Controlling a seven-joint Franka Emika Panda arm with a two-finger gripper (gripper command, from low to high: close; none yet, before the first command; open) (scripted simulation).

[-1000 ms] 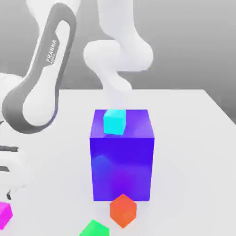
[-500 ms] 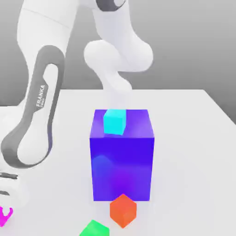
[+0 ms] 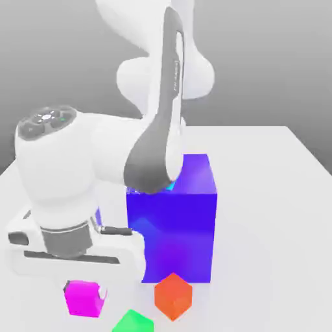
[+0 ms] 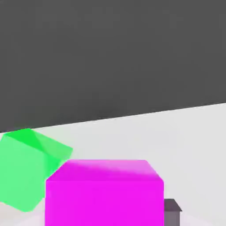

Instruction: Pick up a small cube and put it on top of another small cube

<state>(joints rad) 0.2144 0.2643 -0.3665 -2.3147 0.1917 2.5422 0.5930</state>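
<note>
The small cube (image 3: 84, 299), glossy magenta-pink, hangs under my hand at the lower part of the exterior view's left. My gripper (image 3: 85, 296) is shut on it, and a white finger (image 3: 102, 293) shows at its side. In the hand view the same cube (image 4: 104, 194) sits close in front of the camera, with a dark fingertip (image 4: 172, 212) beside it. On top of the big blue-purple block (image 3: 178, 233), a sliver of a cyan cube (image 3: 170, 186) peeks out behind my arm; the rest of it is hidden.
An orange-red cube (image 3: 173, 296) lies in front of the big block. Beside it a green cube (image 3: 133, 322) (image 4: 26, 174) lies close to the held cube. The white table (image 3: 272, 214) stretches out to the exterior view's right of the block.
The fingers closed on the magenta cube at the exterior view's left edge. The hand then carried it toward that view's right. My arm swung across the block and now covers most of the cyan cube.
</note>
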